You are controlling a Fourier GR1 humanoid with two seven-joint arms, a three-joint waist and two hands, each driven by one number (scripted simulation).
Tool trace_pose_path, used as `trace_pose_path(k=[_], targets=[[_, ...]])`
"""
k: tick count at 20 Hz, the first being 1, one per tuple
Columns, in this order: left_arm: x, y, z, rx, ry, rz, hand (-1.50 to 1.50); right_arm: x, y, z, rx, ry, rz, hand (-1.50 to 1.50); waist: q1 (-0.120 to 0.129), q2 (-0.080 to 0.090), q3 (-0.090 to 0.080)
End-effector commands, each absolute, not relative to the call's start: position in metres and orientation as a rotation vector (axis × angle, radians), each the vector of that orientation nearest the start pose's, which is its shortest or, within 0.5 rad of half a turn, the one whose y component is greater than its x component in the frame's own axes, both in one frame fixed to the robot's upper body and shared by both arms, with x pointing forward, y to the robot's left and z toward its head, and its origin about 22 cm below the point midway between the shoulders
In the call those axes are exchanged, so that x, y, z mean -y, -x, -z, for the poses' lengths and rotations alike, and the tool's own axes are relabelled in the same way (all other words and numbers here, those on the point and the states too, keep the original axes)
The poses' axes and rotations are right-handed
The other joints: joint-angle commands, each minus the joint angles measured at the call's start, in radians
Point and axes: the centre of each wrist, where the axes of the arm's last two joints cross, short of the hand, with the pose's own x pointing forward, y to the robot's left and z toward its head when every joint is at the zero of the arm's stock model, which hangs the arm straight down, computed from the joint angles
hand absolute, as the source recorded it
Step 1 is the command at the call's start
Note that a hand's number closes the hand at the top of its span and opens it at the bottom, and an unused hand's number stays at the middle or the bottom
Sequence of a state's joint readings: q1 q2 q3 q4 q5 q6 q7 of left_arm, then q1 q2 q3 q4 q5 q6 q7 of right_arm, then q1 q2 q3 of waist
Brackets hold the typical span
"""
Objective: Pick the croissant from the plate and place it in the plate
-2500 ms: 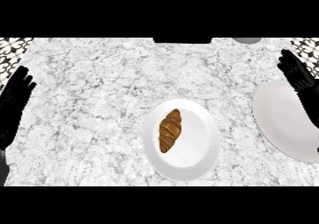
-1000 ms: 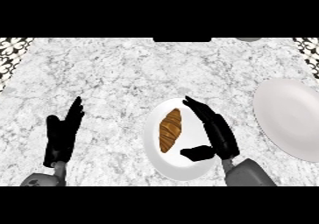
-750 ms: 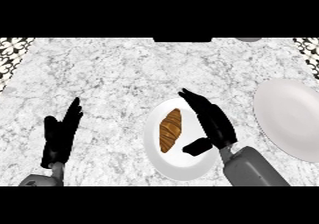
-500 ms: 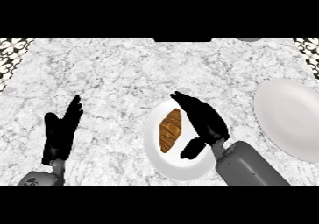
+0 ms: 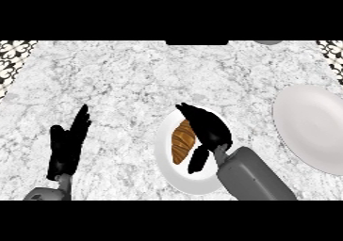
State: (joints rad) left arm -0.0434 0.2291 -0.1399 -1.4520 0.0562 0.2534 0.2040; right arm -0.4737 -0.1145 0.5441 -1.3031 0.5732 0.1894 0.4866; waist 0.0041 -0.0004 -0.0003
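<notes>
Croissant (image 5: 181, 141) lies on the near plate (image 5: 175, 174); right hand (image 5: 209, 132) hovers over its right side, fingers straight, thumb spread below, not closed on it. Second plate (image 5: 314, 128) well apart at right; left hand (image 5: 69, 143) open, fingers together, above the counter (image 5: 133, 80).

You have one head view, looking steeply down on the marble counter (image 5: 146, 80) from fairly close; its near edge is out of view below the bottom, where both forearms enter.
</notes>
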Motion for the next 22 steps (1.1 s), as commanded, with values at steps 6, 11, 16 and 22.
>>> trace_pose_path(k=[6,11,16,22], targets=[[-0.249,-0.242,0.004,1.283,-0.244,0.031,0.00,0.080,-0.303,-0.026,1.160,0.383,-1.271,-1.50,-0.001,0.000,0.000],[-0.254,-0.256,0.013,1.285,-0.246,0.018,0.00,0.102,-0.303,-0.017,1.134,0.370,-1.280,-1.50,-0.003,0.000,0.000],[-0.250,-0.262,0.021,1.273,-0.227,0.047,0.00,0.079,-0.320,-0.008,1.155,0.361,-1.276,-1.50,0.000,0.001,0.000],[-0.257,-0.242,0.015,1.288,-0.268,0.046,0.00,0.080,-0.329,0.010,1.117,0.391,-1.286,-1.50,0.006,0.002,0.000]])
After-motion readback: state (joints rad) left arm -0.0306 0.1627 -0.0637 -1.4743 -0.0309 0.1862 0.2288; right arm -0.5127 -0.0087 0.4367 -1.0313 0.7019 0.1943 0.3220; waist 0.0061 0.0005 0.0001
